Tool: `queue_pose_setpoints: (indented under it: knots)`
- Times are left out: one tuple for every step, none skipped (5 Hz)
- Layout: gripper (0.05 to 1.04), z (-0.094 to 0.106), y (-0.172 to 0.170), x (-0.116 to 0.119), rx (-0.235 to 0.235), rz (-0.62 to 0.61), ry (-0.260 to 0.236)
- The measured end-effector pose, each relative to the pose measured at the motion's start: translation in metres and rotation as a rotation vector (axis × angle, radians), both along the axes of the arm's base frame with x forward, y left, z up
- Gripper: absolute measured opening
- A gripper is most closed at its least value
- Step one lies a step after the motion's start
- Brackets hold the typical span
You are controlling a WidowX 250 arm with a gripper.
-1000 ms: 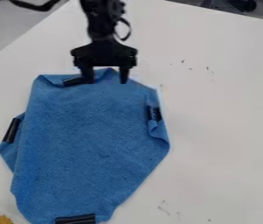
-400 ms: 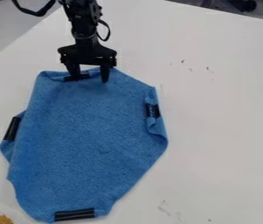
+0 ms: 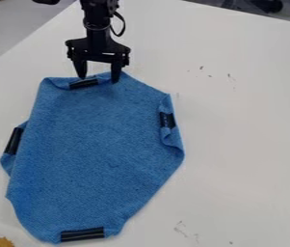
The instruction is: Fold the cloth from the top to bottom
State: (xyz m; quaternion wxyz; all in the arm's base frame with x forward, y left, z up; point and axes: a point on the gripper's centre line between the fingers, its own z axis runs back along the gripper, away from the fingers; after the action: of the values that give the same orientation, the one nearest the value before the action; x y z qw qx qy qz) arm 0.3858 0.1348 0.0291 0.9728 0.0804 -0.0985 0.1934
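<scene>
Gripper (image 3: 98,79) hangs at the top edge of the blue cloth (image 3: 98,149), its two fingers spread apart beside the upper black strip (image 3: 84,84). Around the cloth, which lies on the white table (image 3: 243,140), sit three more black strips at its left, right and bottom edges; a yellow thing (image 3: 2,242) is near its lower left.

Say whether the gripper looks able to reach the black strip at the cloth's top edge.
Likely yes: the gripper hangs right there, jaws apart, and nothing seems to lie over the black strip.
</scene>
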Motion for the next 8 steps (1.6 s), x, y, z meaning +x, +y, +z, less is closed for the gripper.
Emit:
queue_pose_setpoints:
  knots:
    - [0.999, 0.006, 0.001, 0.007, -0.003, -0.012, -0.023]
    - [0.952, -0.016, 0.001, 0.005, -0.029, -0.017, 0.012]
    - [0.679, -0.018, 0.006, 0.006, -0.049, 0.004, -0.004]
    - [0.402, -0.018, 0.012, 0.013, -0.058, 0.007, -0.02]
    - [0.229, -0.018, 0.012, 0.014, -0.054, 0.003, -0.023]
    - [0.129, -0.018, 0.009, 0.015, -0.058, 0.005, -0.031]
    - [0.075, -0.017, 0.002, 0.015, -0.048, -0.008, -0.028]
    - [0.067, -0.013, -0.016, 0.007, -0.008, -0.013, 0.006]
